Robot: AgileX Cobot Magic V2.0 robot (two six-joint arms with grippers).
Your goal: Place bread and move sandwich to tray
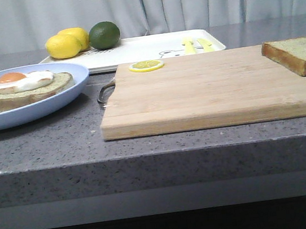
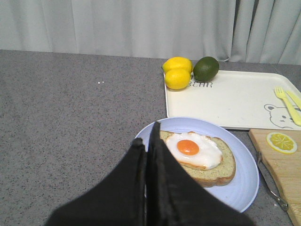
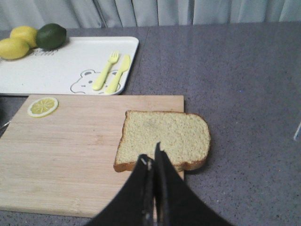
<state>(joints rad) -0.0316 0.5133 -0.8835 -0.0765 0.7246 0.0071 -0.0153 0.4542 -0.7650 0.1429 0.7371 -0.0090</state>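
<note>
The bread [image 1: 298, 54] lies flat on the right end of the wooden cutting board [image 1: 207, 92]; it also shows in the right wrist view [image 3: 164, 139], overhanging the board's edge. An egg-topped slice [image 1: 21, 87] lies on the pale blue plate [image 1: 54, 102], also in the left wrist view [image 2: 202, 157]. The white tray [image 1: 149, 48] stands behind the board. My left gripper [image 2: 146, 143] is shut and empty above the plate's near rim. My right gripper [image 3: 151, 160] is shut and empty above the bread's near edge. Neither gripper shows in the front view.
Two lemons [image 1: 69, 42] and an avocado [image 1: 104, 35] sit on the tray's far left corner. A lemon slice [image 1: 146, 66] lies on the board's back left corner. A yellow-green fork and knife lie on the tray. The board's metal handle [image 1: 104, 91] faces the plate.
</note>
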